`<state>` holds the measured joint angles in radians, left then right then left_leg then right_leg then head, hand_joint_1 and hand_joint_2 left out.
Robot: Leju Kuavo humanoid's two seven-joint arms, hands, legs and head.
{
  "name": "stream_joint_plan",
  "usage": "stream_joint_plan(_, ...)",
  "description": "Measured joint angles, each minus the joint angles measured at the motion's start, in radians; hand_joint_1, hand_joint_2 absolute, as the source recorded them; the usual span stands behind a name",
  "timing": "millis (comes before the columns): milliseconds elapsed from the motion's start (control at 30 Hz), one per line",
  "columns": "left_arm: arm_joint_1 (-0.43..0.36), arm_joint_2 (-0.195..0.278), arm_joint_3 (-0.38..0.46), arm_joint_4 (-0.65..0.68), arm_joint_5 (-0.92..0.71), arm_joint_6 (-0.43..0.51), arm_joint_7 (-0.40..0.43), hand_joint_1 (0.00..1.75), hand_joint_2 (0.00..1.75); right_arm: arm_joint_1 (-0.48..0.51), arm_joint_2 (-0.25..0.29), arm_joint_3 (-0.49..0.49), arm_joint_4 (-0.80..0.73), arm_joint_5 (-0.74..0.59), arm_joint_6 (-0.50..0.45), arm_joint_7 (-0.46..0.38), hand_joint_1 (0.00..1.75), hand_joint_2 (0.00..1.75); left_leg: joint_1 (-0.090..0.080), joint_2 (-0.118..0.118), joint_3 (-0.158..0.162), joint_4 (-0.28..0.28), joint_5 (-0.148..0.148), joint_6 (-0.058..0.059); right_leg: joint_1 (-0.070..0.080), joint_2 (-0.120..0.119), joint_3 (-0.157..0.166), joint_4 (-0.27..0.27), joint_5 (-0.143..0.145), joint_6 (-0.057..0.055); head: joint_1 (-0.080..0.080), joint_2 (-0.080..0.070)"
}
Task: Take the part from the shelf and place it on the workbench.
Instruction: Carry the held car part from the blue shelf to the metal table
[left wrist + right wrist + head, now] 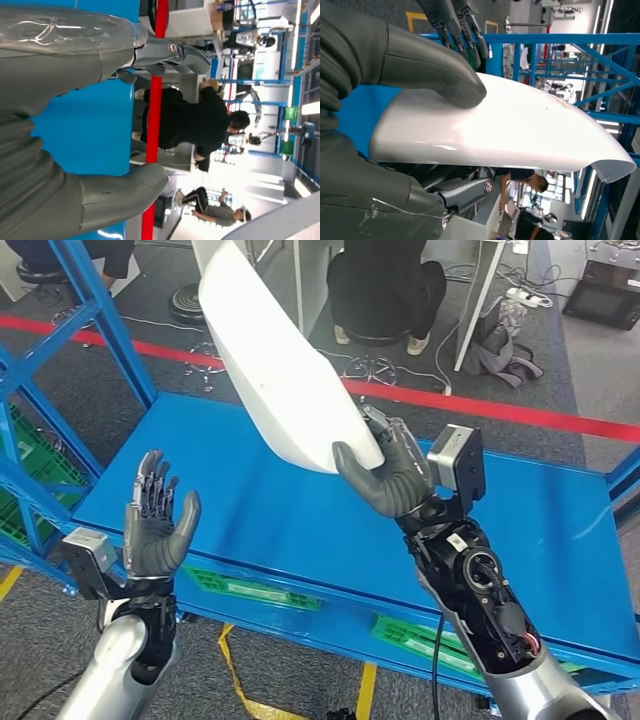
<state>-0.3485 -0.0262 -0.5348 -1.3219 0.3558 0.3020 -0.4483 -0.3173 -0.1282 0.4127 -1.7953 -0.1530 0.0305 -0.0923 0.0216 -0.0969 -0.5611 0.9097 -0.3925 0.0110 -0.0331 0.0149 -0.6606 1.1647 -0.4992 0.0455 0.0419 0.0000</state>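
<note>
A long white curved part [275, 360] hangs tilted above the blue workbench [317, 530], its upper end rising out of the head view. My right hand [389, 470] grips its lower end, thumb over the top face and fingers beneath. The right wrist view has the same part [501, 130] running across, with the thumb [433, 65] pressed onto it. My left hand [155, 520] is raised over the bench's near left edge, upright, fingers spread, holding nothing. Its fingers [166, 52] and thumb stand apart in the left wrist view.
Blue shelf framing [45, 370] with green crates stands at the left. A red barrier tape [483, 405] runs behind the bench. A person in black [385, 290] sits beyond it at a desk. A cable bundle lies on the floor nearby.
</note>
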Motion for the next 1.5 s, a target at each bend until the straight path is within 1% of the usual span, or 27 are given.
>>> stream_joint_plan(67,-0.004,-0.001,0.0,0.003,0.001,0.0,-0.002,0.0,1.75,0.0,0.0,0.0,0.002,0.0,0.0,0.0,1.75,1.75,0.007,-0.019,-0.005,0.017,-0.01,-0.017,-0.013,0.043,0.072,-0.135,0.05,0.015,0.006,0.0)
stream_joint_plan(100,-0.006,-0.001,0.0,0.004,0.001,0.0,-0.003,0.0,1.75,0.001,0.0,0.001,0.003,0.0,0.0,0.0,1.75,1.75,0.009,-0.029,-0.012,0.024,-0.013,-0.026,-0.017,0.061,0.095,-0.175,0.059,0.015,0.009,0.0)
stream_joint_plan(133,-0.007,-0.002,0.0,0.005,0.001,0.0,-0.004,0.0,1.75,0.002,0.0,0.001,0.005,0.0,0.0,0.0,1.75,1.75,0.01,-0.039,-0.018,0.029,-0.012,-0.034,-0.016,0.073,0.104,-0.189,0.056,0.012,0.009,0.0)
stream_joint_plan(200,-0.007,-0.002,0.0,0.008,0.001,-0.001,-0.006,0.0,1.75,0.002,0.0,0.002,0.005,0.0,0.0,0.0,1.75,1.75,0.014,-0.059,-0.028,0.027,-0.006,-0.046,-0.009,0.052,0.104,-0.185,0.056,-0.006,0.003,0.0)
stream_joint_plan(233,-0.007,-0.001,0.0,0.009,0.001,-0.001,-0.006,0.0,1.75,0.0,0.0,0.003,0.005,0.0,0.0,0.0,1.75,1.75,0.015,-0.052,-0.031,0.031,-0.007,-0.05,-0.006,0.04,0.105,-0.185,0.057,-0.013,-0.001,0.0)
stream_joint_plan(300,-0.011,-0.001,0.0,0.011,0.001,-0.001,-0.007,0.0,1.75,-0.003,0.001,0.003,0.005,0.0,0.0,-0.001,1.75,1.75,0.01,0.006,-0.065,0.097,-0.037,-0.053,-0.003,0.011,0.108,-0.188,0.056,-0.029,-0.015,0.0)
stream_joint_plan(367,-0.015,-0.001,0.0,0.013,0.001,-0.001,-0.007,0.0,1.75,-0.004,0.001,0.003,0.006,0.0,0.0,-0.001,1.75,1.75,0.004,0.069,-0.144,0.244,-0.095,-0.049,0.007,-0.022,0.109,-0.189,0.053,-0.043,-0.029,0.0)
stream_joint_plan(433,-0.013,-0.001,0.0,0.016,0.001,-0.001,-0.008,0.0,1.75,-0.004,0.001,0.004,0.007,0.0,0.0,-0.001,1.75,1.75,0.002,0.085,-0.206,0.353,-0.124,-0.042,0.018,-0.053,0.11,-0.189,0.05,-0.05,-0.03,0.0)
stream_joint_plan(467,-0.012,-0.001,0.0,0.018,0.002,-0.001,-0.008,0.0,1.75,-0.004,0.001,0.004,0.007,0.0,0.0,-0.001,1.75,1.75,-0.002,0.087,-0.208,0.351,-0.113,-0.035,0.022,-0.068,0.111,-0.189,0.048,-0.053,-0.03,0.0)
stream_joint_plan(500,-0.011,-0.001,0.0,0.019,0.002,-0.002,-0.008,0.0,1.75,-0.004,0.001,0.004,0.007,0.0,0.0,-0.001,1.75,1.75,-0.007,0.091,-0.187,0.307,-0.086,-0.027,0.026,-0.082,0.112,-0.189,0.046,-0.055,-0.03,0.0)
stream_joint_plan(600,-0.016,-0.002,0.0,0.021,0.004,-0.008,-0.011,0.0,1.75,-0.004,0.001,0.005,0.007,0.0,-0.001,-0.001,1.75,1.75,-0.038,0.151,-0.075,0.094,-0.008,0.0,0.034,-0.118,0.12,-0.189,0.038,-0.054,-0.029,0.0)
stream_joint_plan(667,-0.02,-0.003,0.0,0.023,0.006,-0.013,-0.015,0.0,1.75,-0.004,0.001,0.006,0.007,0.0,-0.003,-0.002,1.75,1.75,-0.049,0.165,-0.052,0.047,-0.002,0.007,0.038,-0.138,0.124,-0.19,0.033,-0.048,-0.028,0.0)
stream_joint_plan(733,-0.02,-0.004,0.0,0.026,0.008,-0.017,-0.019,0.0,1.75,-0.004,0.001,0.008,0.007,0.0,-0.005,-0.003,1.75,1.75,-0.045,0.137,-0.048,0.041,0.002,0.009,0.037,-0.148,0.129,-0.19,0.026,-0.039,-0.026,0.0)
stream_joint_plan(800,-0.022,-0.006,0.0,0.03,0.01,-0.019,-0.024,0.0,1.75,-0.003,0.001,0.009,0.007,0.004,-0.007,-0.004,1.75,1.75,-0.035,0.114,-0.039,0.031,0.007,0.015,0.033,-0.1,0.113,-0.147,-0.003,-0.029,-0.023,0.0)
stream_joint_plan(867,-0.025,-0.01,0.0,0.034,0.011,-0.02,-0.027,0.0,1.75,0.0,0.001,0.011,0.007,0.01,-0.01,-0.005,1.75,1.75,-0.03,0.09,-0.035,0.029,0.008,0.02,0.029,-0.037,0.053,-0.023,-0.059,-0.022,-0.014,0.0)
stream_joint_plan(933,-0.023,-0.014,0.0,0.039,0.012,-0.022,-0.028,0.0,1.75,0.006,0.001,0.013,0.008,0.012,-0.011,-0.005,1.75,1.75,-0.029,0.061,-0.034,0.029,0.007,0.022,0.025,-0.02,-0.013,0.093,-0.092,-0.015,-0.004,0.0)
stream_joint_plan(967,-0.022,-0.014,0.0,0.042,0.013,-0.023,-0.029,0.0,1.75,0.008,0.001,0.015,0.009,0.012,-0.01,-0.005,1.75,1.75,-0.028,0.045,-0.034,0.031,0.006,0.021,0.023,-0.018,-0.025,0.103,-0.08,-0.013,-0.003,0.0)
stream_joint_plan(1000,-0.022,-0.015,0.0,0.044,0.014,-0.024,-0.031,0.0,1.75,0.009,0.001,0.017,0.01,0.011,-0.008,-0.005,1.75,1.75,-0.027,0.028,-0.033,0.033,0.005,0.019,0.021,-0.016,-0.018,0.07,-0.049,-0.012,-0.001,0.0)
stream_joint_plan(1033,-0.022,-0.016,0.0,0.047,0.015,-0.027,-0.033,0.0,1.75,0.009,0.001,0.018,0.01,0.011,-0.006,-0.006,1.75,1.75,-0.025,0.012,-0.032,0.036,0.003,0.016,0.018,-0.007,0.007,0.005,-0.004,-0.011,0.0,0.0)
stream_joint_plan(1100,-0.024,-0.019,0.0,0.051,0.016,-0.034,-0.037,0.0,1.75,0.008,0.001,0.02,0.011,0.011,-0.002,-0.006,1.75,1.75,-0.021,-0.016,-0.035,0.045,-0.003,0.008,0.01,0.042,0.064,-0.128,0.055,-0.011,0.004,0.0)
stream_joint_plan(1167,-0.025,-0.022,0.0,0.056,0.017,-0.041,-0.042,0.0,1.75,0.009,0.001,0.023,0.012,0.01,0.001,-0.006,1.75,1.75,-0.016,-0.042,-0.044,0.048,-0.001,-0.004,0.009,0.072,0.091,-0.181,0.063,-0.015,0.005,0.0)
stream_joint_plan(1233,-0.026,-0.023,0.0,0.062,0.018,-0.046,-0.045,0.0,1.75,0.009,0.001,0.026,0.011,0.009,0.008,-0.005,1.75,1.75,-0.012,-0.059,-0.051,0.046,0.004,-0.016,0.011,0.051,0.099,-0.19,0.065,-0.026,0.004,0.0)
stream_joint_plan(1300,-0.029,-0.023,0.0,0.067,0.018,-0.05,-0.048,0.0,1.75,0.008,0.001,0.03,0.01,0.007,0.014,-0.006,1.75,1.75,-0.017,-0.008,-0.068,0.076,-0.014,-0.025,0.01,0.023,0.109,-0.202,0.069,-0.038,-0.003,0.0)
stream_joint_plan(1367,-0.033,-0.023,0.0,0.071,0.018,-0.053,-0.051,0.0,1.75,0.008,0.002,0.035,0.008,0.001,0.023,-0.008,1.75,1.75,-0.02,0.067,-0.13,0.189,-0.066,-0.032,0.012,-0.006,0.114,-0.209,0.069,-0.048,-0.016,0.0)
stream_joint_plan(1433,-0.034,-0.024,0.0,0.076,0.018,-0.054,-0.052,0.0,1.75,0.009,0.002,0.044,0.007,-0.005,0.035,-0.011,1.75,1.75,-0.015,0.087,-0.206,0.321,-0.108,-0.038,0.015,-0.036,0.115,-0.209,0.066,-0.052,-0.02,0.0)
stream_joint_plan(1467,-0.033,-0.024,0.0,0.079,0.019,-0.054,-0.052,0.0,1.75,0.009,0.002,0.049,0.007,-0.007,0.041,-0.012,1.75,1.75,-0.012,0.088,-0.223,0.346,-0.106,-0.04,0.015,-0.05,0.115,-0.209,0.064,-0.053,-0.021,0.0)
stream_joint_plan(1500,-0.032,-0.023,0.0,0.082,0.019,-0.054,-0.052,0.0,1.75,0.009,0.002,0.053,0.007,-0.007,0.045,-0.014,1.75,1.75,-0.011,0.091,-0.218,0.328,-0.086,-0.041,0.015,-0.064,0.116,-0.209,0.062,-0.052,-0.022,0.0)
